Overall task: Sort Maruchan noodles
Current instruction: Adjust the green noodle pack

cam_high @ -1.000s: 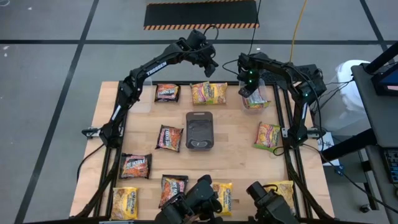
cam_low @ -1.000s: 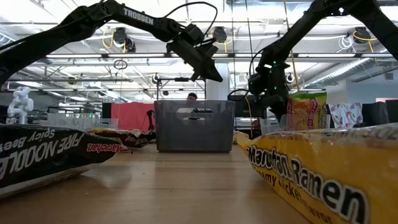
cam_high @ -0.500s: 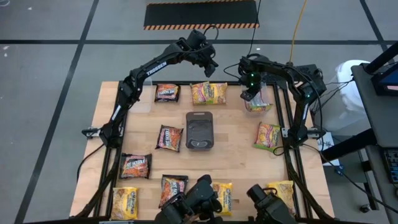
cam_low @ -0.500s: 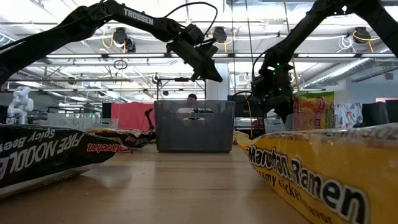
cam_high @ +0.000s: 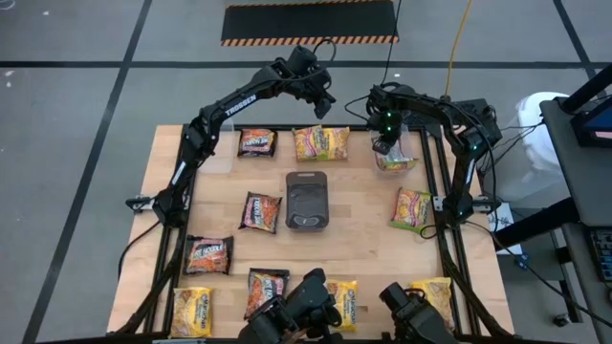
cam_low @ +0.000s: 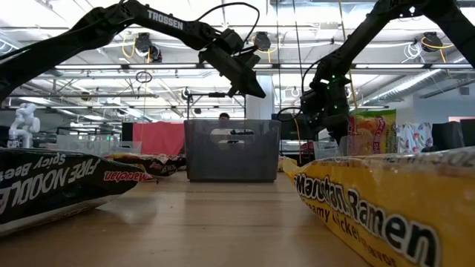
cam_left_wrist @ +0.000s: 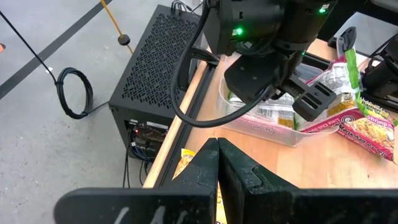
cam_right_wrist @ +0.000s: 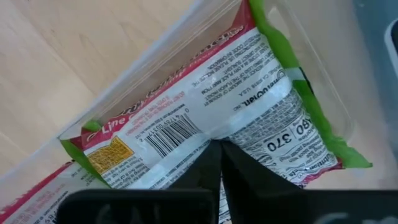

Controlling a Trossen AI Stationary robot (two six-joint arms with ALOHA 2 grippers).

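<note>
Several Maruchan packets lie flat on the table, among them a brown one point(cam_high: 256, 141) and a green-edged one point(cam_high: 413, 207). Another green-edged packet point(cam_right_wrist: 249, 81) leans in a clear tub point(cam_high: 413, 159) at the far right, its upper end point(cam_left_wrist: 348, 59) sticking out over the rim. My right gripper point(cam_high: 382, 143) points down into that tub, shut on this packet. My left gripper point(cam_high: 327, 98) hangs shut in the air over the table's far edge, holding nothing. My right gripper comes from above, pointing down, and its shut fingertips point(cam_right_wrist: 208, 155) meet on the middle of the packet's white printed back point(cam_right_wrist: 214, 127). The wrapper creases toward them there, as if a fold were pinched. The packet stays tilted in the tub, lower end inside.
A dark grey tray point(cam_high: 307, 201) sits mid-table. More packets lie at the near edge: yellow ones point(cam_high: 193, 311) point(cam_high: 435, 291) and a brown one point(cam_high: 268, 287). A second pink-edged packet point(cam_right_wrist: 37, 180) lies in the tub. Frame posts stand along the table's right edge point(cam_high: 449, 191).
My right gripper has sunk slightly into the tub, rolled a little about its own axis, and shut its fingers on the leaning packet. The packet has shifted slightly in the tub.
</note>
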